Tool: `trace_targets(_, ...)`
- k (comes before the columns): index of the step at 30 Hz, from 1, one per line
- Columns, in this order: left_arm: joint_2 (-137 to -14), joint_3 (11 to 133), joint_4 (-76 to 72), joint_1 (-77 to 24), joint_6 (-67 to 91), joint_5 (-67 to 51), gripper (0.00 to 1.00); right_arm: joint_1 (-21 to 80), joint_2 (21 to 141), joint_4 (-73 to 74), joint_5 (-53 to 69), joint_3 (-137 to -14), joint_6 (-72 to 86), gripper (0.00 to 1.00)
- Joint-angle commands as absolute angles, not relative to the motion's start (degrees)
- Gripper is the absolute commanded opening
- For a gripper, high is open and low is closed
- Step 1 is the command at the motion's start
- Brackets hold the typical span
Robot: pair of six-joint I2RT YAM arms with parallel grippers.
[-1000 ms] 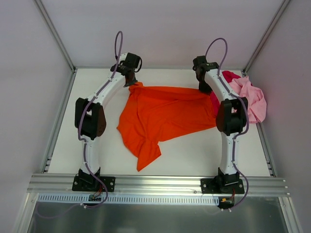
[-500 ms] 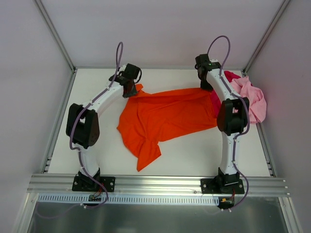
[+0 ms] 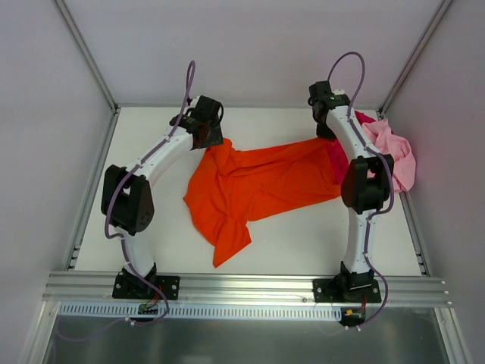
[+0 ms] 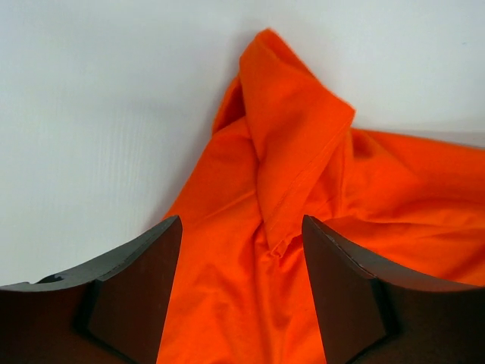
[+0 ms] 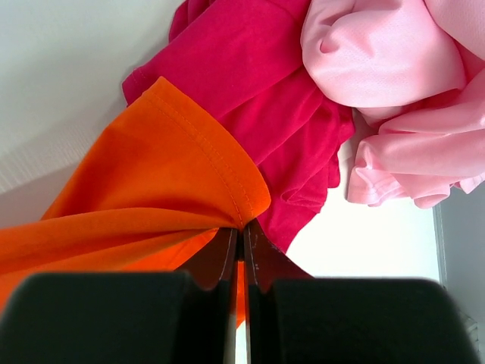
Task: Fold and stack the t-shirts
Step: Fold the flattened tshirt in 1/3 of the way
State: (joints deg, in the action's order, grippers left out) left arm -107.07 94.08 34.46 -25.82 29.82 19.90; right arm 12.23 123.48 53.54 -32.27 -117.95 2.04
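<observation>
Orange shirt [image 3: 258, 182] is lying rumpled on the tabletop [image 3: 288, 243] — soft, light, floppy, probably sagging wherever it isn't pinched. Right jaws are pinching its hem beside the red shirt [image 5: 250, 98] and pink shirt [image 5: 379, 68]; left jaws are hovering spread over a folded corner [image 4: 295, 136] — I'd be grabbing there.
</observation>
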Motion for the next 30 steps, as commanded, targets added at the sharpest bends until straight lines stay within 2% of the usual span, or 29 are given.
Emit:
trace_targets(1, -110.9, 98.1, 34.4, -25.8, 27.3, 17.9, 0.67, 12.0, 118.7, 54.7, -32.7, -118.3, 1.8, 0.01)
trace_targets(12, -127.6, 115.0, 36.9, -26.2, 26.1, 11.4, 0.65, 16.5, 116.0, 52.8, -31.4, -112.8, 0.6, 0.01)
trace_targets(21, -129.3, 117.5, 36.6, -27.1, 24.6, 11.9, 0.63, 20.2, 115.3, 50.1, -29.8, -109.0, -2.8, 0.01)
trace_targets(24, -129.9, 118.6, 37.4, -27.2, 24.2, 12.7, 0.52, 20.3, 115.2, 49.8, -28.7, -108.5, -2.5, 0.01)
trace_targets(26, -130.1, 118.7, 38.2, -27.5, 23.6, 13.4, 0.38, 20.4, 115.1, 49.7, -28.3, -109.0, -2.6, 0.01)
trace_targets(29, -130.8, 118.7, 38.9, -27.6, 23.2, 14.1, 0.31, 20.4, 115.0, 50.0, -28.4, -110.5, -3.1, 0.01)
trace_targets(30, -130.9, 118.7, 39.0, -27.7, 23.1, 14.1, 0.33, 20.5, 115.0, 50.1, -28.4, -110.7, -3.3, 0.01)
